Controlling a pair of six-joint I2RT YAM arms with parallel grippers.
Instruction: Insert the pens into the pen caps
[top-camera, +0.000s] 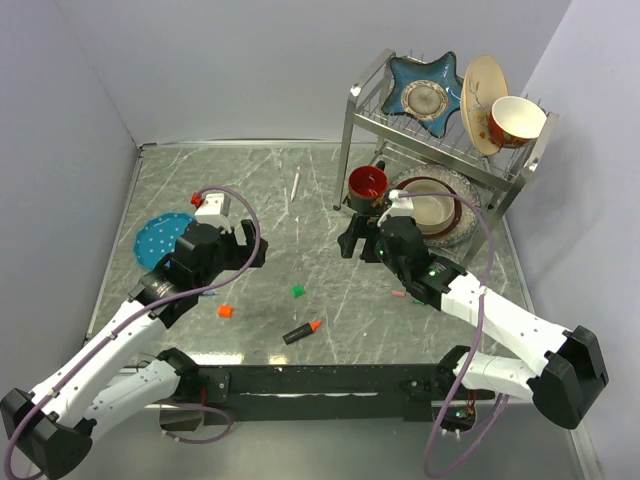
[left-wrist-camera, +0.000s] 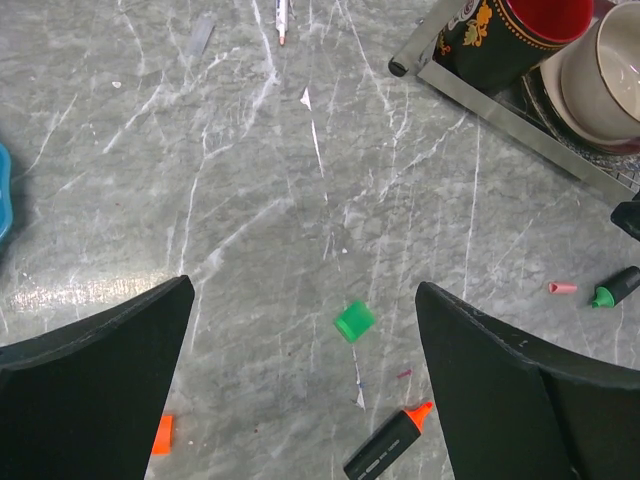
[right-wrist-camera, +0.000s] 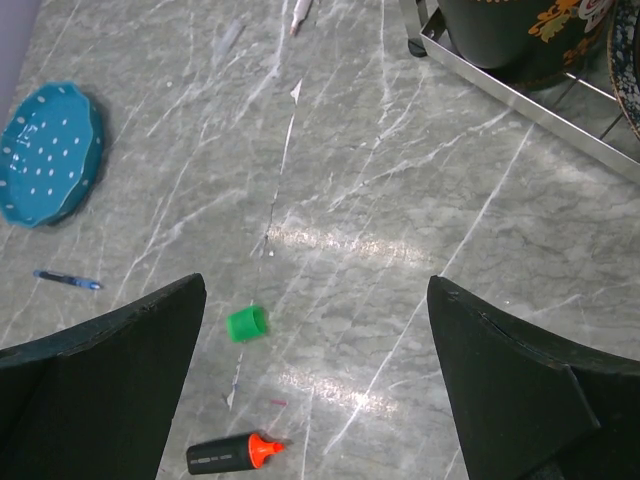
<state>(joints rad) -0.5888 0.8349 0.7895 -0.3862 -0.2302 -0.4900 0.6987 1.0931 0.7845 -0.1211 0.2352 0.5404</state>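
Left gripper (left-wrist-camera: 303, 288) and right gripper (right-wrist-camera: 316, 283) hang spread wide, holding nothing; nearest, at six o'clock on the grey marbled worktop (top-camera: 330, 210), lies the stubby black orange-tipped marker (top-camera: 301, 332), light, rigid, likely slick, best pinched mid-barrel; its tiny orange plastic cap (top-camera: 225, 311) sits at eight o'clock, apt to skid; a green plastic cap (top-camera: 297, 291) lies farther, near centre.

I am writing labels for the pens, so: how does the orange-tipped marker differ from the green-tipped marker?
Tip: the orange-tipped marker has an orange one, the green-tipped marker a green one.
Place: the orange-tipped marker lies near the green cap; the green-tipped marker lies beside the pink cap.
Shared: both have black bodies, no cap on, and lie flat on the table.
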